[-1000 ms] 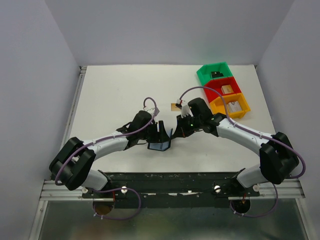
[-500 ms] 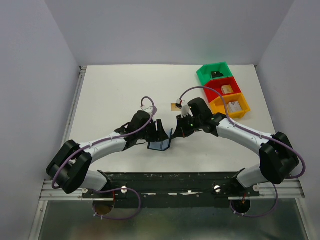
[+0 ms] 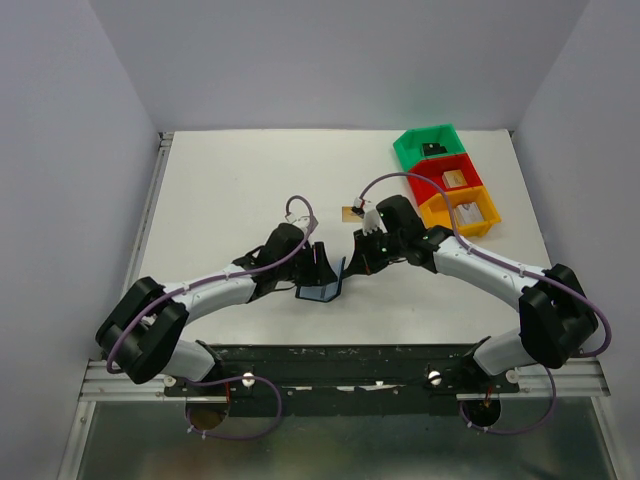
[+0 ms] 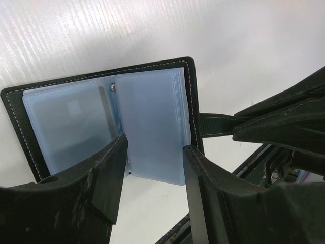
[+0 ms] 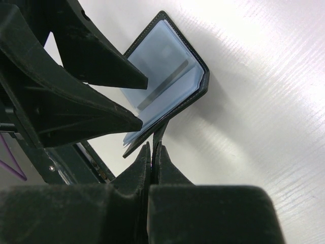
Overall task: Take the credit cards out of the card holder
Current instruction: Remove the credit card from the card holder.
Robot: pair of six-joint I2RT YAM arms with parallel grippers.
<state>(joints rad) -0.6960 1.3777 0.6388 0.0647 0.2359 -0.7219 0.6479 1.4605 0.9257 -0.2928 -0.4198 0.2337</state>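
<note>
Right gripper (image 5: pixel 152 148) pinched the strap tab (image 5: pixel 161 133), left gripper (image 4: pixel 155 147) gaped over the card holder (image 4: pixel 189 101); you had one gold card (image 3: pixel 351 213) out, others inside.

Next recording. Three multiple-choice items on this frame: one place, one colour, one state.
1. The black bifold card holder lies: A) in a bin B) on the white table between the left gripper and right gripper C) at the table's far left corner.
2. Its inner pockets are: A) red B) blue-grey C) yellow.
3. The right gripper is: A) wide open B) out of view C) shut on the holder's strap tab.
Key: B, both wrist views face it; B, the sleeves show blue-grey; C, the fingers pinch the strap.
</note>
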